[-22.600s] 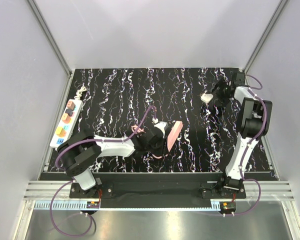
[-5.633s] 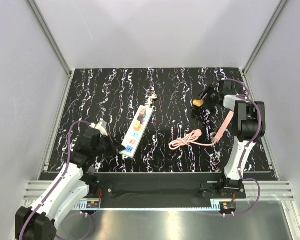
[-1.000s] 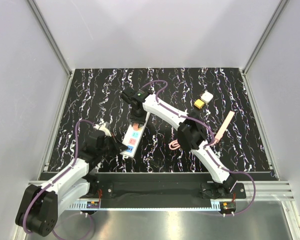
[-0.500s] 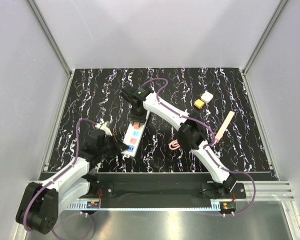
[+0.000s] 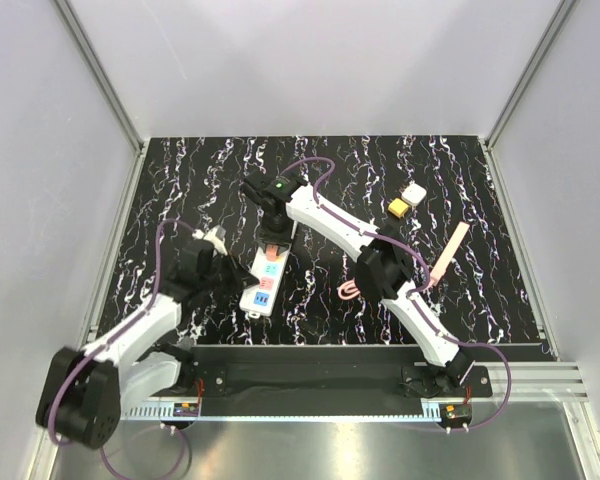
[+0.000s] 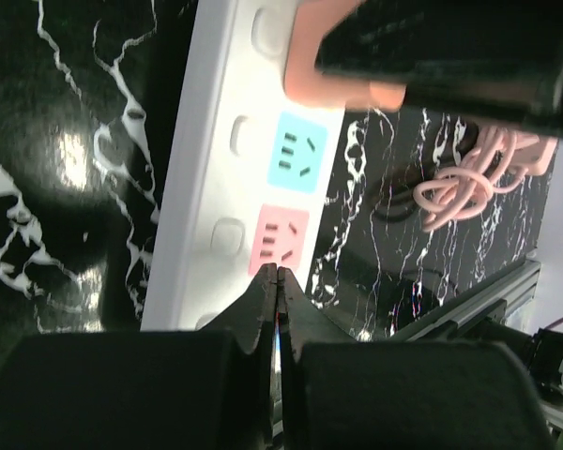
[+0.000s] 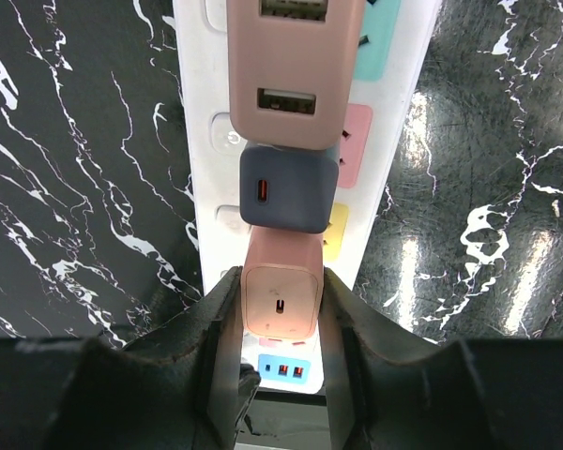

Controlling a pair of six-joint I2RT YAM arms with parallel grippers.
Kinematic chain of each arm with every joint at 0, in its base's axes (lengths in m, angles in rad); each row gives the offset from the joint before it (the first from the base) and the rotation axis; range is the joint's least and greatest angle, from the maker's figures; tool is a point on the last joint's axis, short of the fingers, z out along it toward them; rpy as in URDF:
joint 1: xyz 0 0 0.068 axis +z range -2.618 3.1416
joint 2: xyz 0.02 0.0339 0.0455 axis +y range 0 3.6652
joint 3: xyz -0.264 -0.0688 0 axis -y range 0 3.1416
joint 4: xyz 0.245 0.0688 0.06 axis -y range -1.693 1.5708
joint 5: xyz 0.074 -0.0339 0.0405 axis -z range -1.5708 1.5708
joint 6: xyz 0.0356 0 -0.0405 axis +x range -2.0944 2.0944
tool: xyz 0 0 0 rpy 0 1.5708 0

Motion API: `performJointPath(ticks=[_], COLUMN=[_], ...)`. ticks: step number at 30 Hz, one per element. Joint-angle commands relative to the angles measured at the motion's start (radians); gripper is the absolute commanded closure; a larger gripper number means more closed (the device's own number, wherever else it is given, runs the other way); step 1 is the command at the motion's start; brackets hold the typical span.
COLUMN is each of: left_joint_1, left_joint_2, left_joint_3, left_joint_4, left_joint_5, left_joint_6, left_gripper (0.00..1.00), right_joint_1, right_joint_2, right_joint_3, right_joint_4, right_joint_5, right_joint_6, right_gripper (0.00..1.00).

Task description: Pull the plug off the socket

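The socket (image 5: 261,284) is a long white strip lying slantwise at mid table. In the right wrist view the socket (image 7: 203,169) carries a pale pink cube plug (image 7: 281,300), a dark blue adapter (image 7: 289,187) and a bigger pink adapter (image 7: 296,75) in a row. My right gripper (image 7: 281,309) is shut on the plug, one finger pressed on each side. My right gripper (image 5: 273,230) stands over the strip's far half. My left gripper (image 6: 277,272) is shut and empty, its tips over a pink outlet patch (image 6: 283,234) of the socket (image 6: 216,178). My left gripper (image 5: 242,281) sits over the strip's near half.
A coiled pink cable (image 5: 349,290) lies right of the strip, with a flat pink bar (image 5: 448,252) farther right. A yellow adapter (image 5: 397,207) and a small white cube adapter (image 5: 414,192) sit at the back right. Grey walls close the table on three sides.
My left arm has swung up and away from the near edge, bringing its shut gripper over the strip's near half. The right gripper has closed on the plug.
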Motion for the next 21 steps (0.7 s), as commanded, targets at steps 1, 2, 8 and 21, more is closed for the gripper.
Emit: performJointPath(ticks=[1, 2, 8, 21], left_joint_1=[0.004, 0.004, 0.004, 0.004], left_joint_2=[0.107, 0.124, 0.288, 0.434], left_joint_3=[0.056, 0.052, 0.047, 0.012], left_joint_4=[0.050, 0.096, 0.228, 0.267], left_joint_5=[-0.005, -0.002, 0.018, -0.039], left_joint_6=[0.025, 0.020, 0.002, -0.015], left_gripper=[1.00, 1.00, 1.00, 1.00], right_joint_1=[0.005, 0.005, 0.005, 0.002], right_joint_2=[-0.028, -0.028, -0.025, -0.033], right_joint_3=[0.019, 0.016, -0.011, -0.005], right_joint_4=[0.031, 0.035, 0.072, 0.081], right_joint_5=[-0.022, -0.026, -0.055, -0.082], right_joint_6=[-0.004, -0.004, 0.003, 0.006], right_gripper=[1.00, 1.00, 1.00, 1.00])
